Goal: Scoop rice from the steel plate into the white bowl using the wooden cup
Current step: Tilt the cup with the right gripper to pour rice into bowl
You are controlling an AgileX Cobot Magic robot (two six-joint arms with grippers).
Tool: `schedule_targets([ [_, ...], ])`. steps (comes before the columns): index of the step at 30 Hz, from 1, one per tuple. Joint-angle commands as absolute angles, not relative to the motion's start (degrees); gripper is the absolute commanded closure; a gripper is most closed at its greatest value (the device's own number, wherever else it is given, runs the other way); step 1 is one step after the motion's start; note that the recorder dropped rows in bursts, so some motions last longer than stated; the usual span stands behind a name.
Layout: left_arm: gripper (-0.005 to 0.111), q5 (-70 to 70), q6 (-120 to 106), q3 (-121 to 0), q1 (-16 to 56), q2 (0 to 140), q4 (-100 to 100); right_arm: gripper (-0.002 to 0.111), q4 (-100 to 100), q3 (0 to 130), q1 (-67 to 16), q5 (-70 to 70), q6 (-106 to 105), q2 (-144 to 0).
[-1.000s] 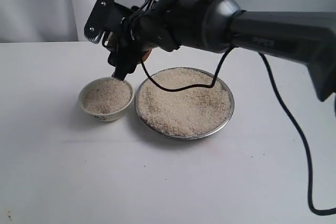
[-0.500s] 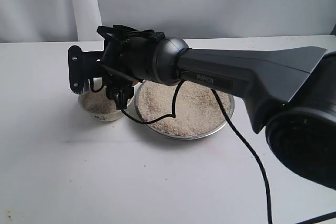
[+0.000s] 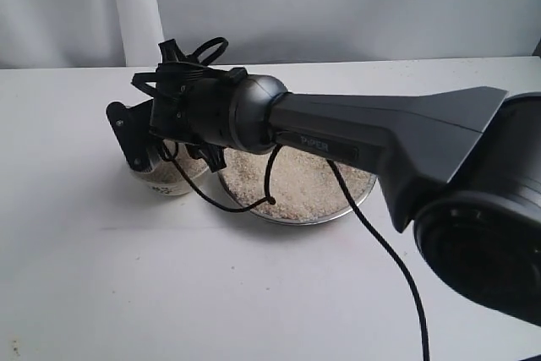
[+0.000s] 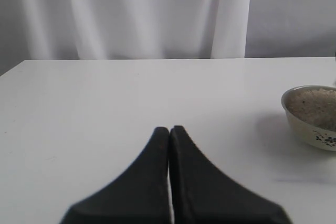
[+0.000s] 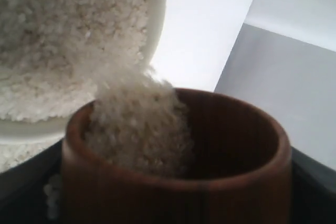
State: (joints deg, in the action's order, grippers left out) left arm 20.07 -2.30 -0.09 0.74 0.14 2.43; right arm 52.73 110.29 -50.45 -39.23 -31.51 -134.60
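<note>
The wooden cup point(image 5: 210, 182) is held in my right gripper point(image 5: 176, 203), whose dark fingers show at both sides of it. The cup is tipped over the white bowl point(image 5: 157, 19), and rice point(image 5: 136, 124) streams from its mouth onto the heap in the bowl. In the exterior view the right wrist covers most of the white bowl point(image 3: 166, 179) and hides the cup. The steel plate point(image 3: 342, 207) beside the bowl holds a wide bed of rice point(image 3: 296, 179). My left gripper point(image 4: 169, 129) is shut and empty, low over the table, well away from the white bowl point(image 4: 310, 124).
The right arm point(image 3: 380, 137) stretches across the plate from the right, and its black cable point(image 3: 372, 234) trails over the plate and table. A white curtain point(image 4: 131, 14) hangs behind the table's far edge.
The right wrist has rolled further and dropped lower over the white bowl, tipping the cup more. The bowl is now more covered by the wrist.
</note>
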Motion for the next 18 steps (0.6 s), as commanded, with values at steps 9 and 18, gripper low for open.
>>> schedule_targets([
  [9, 0.107, 19.74, -2.08, 0.0, 0.89, 0.0, 2.4, 0.108, 57.62, 110.77, -50.86, -39.8, -33.02, -135.73],
  [18, 0.107, 19.74, -2.08, 0.0, 0.89, 0.0, 2.4, 0.108, 60.2, 110.77, -50.86, -37.65, -33.02, -135.73],
])
